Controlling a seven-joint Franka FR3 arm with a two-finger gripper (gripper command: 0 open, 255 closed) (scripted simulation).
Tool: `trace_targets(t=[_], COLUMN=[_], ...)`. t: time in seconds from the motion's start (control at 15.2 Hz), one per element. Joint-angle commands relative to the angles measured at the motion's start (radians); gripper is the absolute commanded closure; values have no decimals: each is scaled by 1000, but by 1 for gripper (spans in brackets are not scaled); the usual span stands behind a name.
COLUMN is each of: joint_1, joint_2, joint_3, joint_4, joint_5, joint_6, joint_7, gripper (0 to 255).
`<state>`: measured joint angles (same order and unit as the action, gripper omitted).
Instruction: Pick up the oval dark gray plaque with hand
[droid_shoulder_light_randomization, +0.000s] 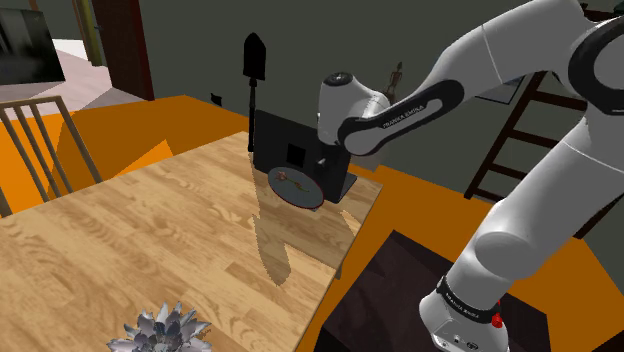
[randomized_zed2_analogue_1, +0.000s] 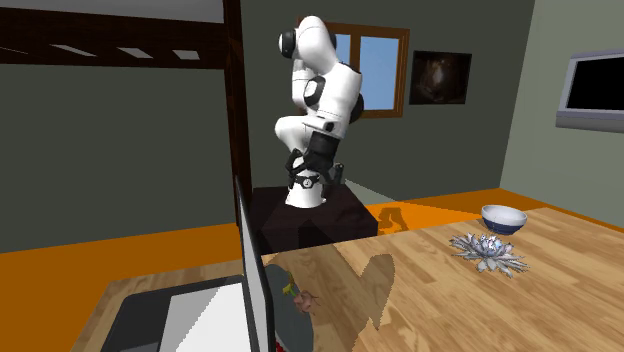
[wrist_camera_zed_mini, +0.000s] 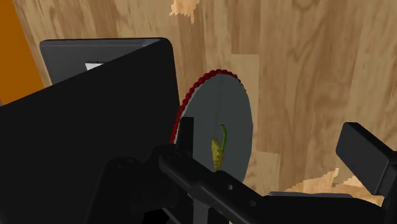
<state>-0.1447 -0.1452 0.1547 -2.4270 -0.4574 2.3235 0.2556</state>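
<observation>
Okay, I'm looking down the wrist camera now and the tool (wrist_camera_zed_mini: 273, 143) is released, its two black fingers (wrist_camera_zed_mini: 366, 153) standing well apart and clasping nothing. The oval dark gray plaque (wrist_camera_zed_mini: 222, 121) sits between them, much closer to one finger than the other, and that nearer finger overlaps its edge, though I can't tell if it actually touches. I can see a red beaded rim along one side of the plaque and a small yellow-green motif near its middle. Right beside it is the black laptop (wrist_camera_zed_mini: 95, 140), lid up. Over to the shoulder view: the plaque (droid_shoulder_light_randomization: 295, 187) is just above the centre of the frame, directly in front of the laptop (droid_shoulder_light_randomization: 290, 150), on the far corner of the wooden tabletop (droid_shoulder_light_randomization: 150, 230). It looks tipped rather than flat, but I can't say for sure. The white arm (droid_shoulder_light_randomization: 520, 200) sweeps in from the lower right, its hand right over the laptop. A black shovel (droid_shoulder_light_randomization: 253, 60) stands upright behind the tabletop, upper middle. A silvery flower-shaped ornament (droid_shoulder_light_randomization: 165, 330) sits at the bottom edge, well apart from the plaque. In the second exterior view that ornament (randomized_zed2_analogue_1: 487, 250) is at the right, a blue-and-white bowl (randomized_zed2_analogue_1: 503, 217) just behind it.
</observation>
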Motion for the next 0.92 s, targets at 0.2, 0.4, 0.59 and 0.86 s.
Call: trace_targets(t=[0.2,0.4,0.59,0.86], joint_1=[-29,-27,-17,4], joint_2=[200,317,432,581], joint_3=[-4,-23,-50,-91], joint_4=[99,182,276,419], joint_5=[-174,-274,-359,-445], joint_6=[108,144,168,189], joint_7=[149,231,302,373], gripper=[0,0,0,0])
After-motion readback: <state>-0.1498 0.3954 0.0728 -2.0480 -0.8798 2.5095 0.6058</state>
